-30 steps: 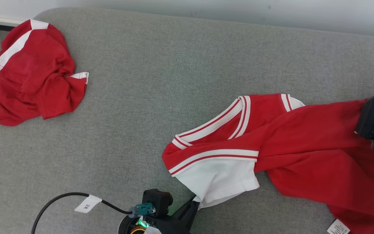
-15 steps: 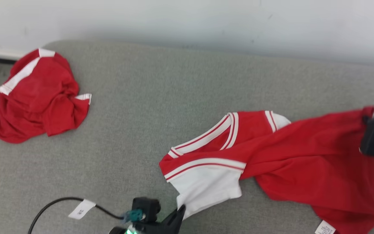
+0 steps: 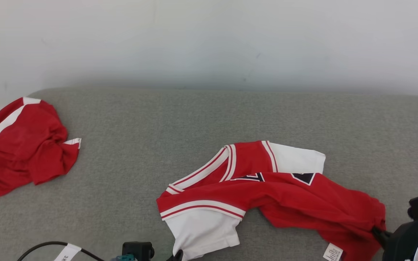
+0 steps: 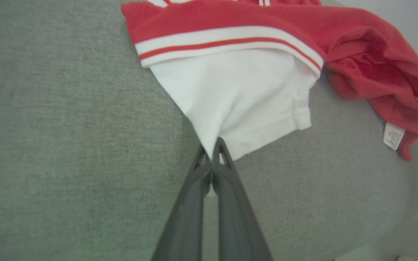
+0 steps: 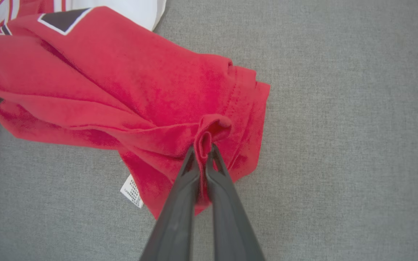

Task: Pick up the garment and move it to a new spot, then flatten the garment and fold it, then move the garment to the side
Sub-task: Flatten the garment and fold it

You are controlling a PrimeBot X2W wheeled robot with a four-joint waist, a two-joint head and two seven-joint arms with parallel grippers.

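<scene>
Two garments lie on the grey woven cushion [image 3: 151,130], and both of my grippers are on the same one.

At the far left of the head view sits a crumpled red cloth garment with white bands [image 3: 24,148]. It is bunched at the cushion's edge and cut off by the frame's left side, well apart from everything else. At the lower left, one black cable [image 3: 38,247] curves in from the bottom edge, carrying one white paper tag [image 3: 67,252] whose print I cannot read.

Just right of it is my left gripper [image 4: 212,154], almost wholly cut off in the head view. In its wrist view the two dark fingers are pressed together on the bottom corner of a white sleeve [image 4: 238,90].

That sleeve belongs to the red knit shirt with white sleeves and striped trim [image 3: 285,197], which lies rumpled across the lower middle and lower right of the head view. I count two white sleeves, the second one [image 3: 296,159] at the shirt's upper edge. The red body is folded over itself and covers most of a dark print [image 3: 303,177], so only two corners of it show. One white care label [image 3: 332,252] sticks out at the shirt's lower edge, its text too small to read.

At the lower right, my right gripper [image 5: 203,154] is clamped on a pinched-up fold of the red hem. In the head view the dark wrist is to the right of that end of the cloth.

A pale wall [image 3: 209,43] runs along the top.
</scene>
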